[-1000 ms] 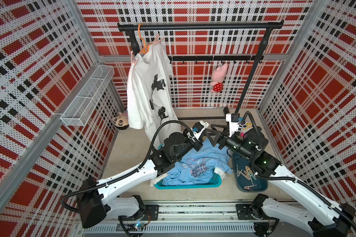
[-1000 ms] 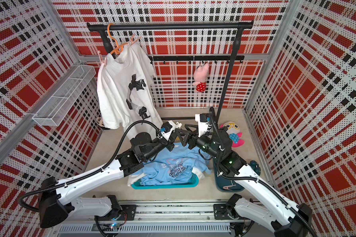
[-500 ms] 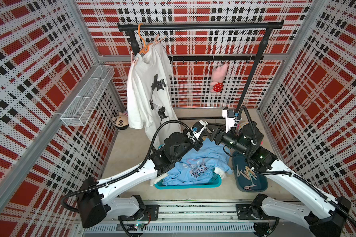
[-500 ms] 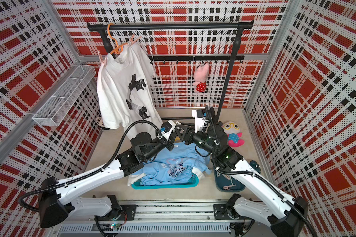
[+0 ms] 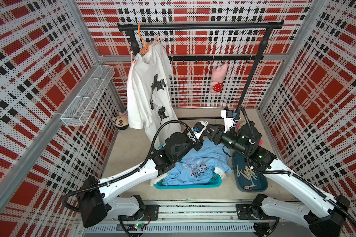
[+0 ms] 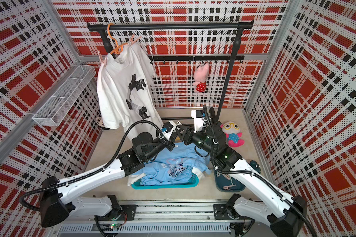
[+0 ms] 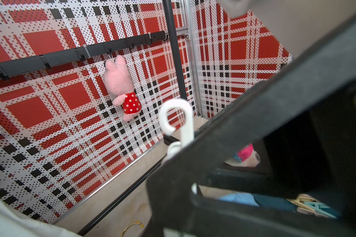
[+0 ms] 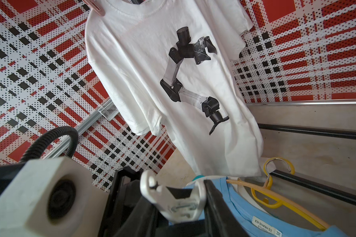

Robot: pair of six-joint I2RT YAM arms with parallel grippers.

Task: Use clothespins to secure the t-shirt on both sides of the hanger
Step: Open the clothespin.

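Plastic of the white clothespin (image 8: 173,199) looks light, stiff and smooth, so it can slip, or jump away by its spring; the best hold is across the two tail legs, leaving the mouth free. It is in the air above the blue t-shirt (image 5: 199,164), clamped in the left pincer (image 5: 203,133). The right pincer (image 5: 211,131) has its jaws around the same pin; whether they press it, I cannot tell. Room is narrow: the white t-shirt (image 5: 146,92) hangs just beside the left arm and the rack post (image 5: 251,76) stands behind, but upward is open
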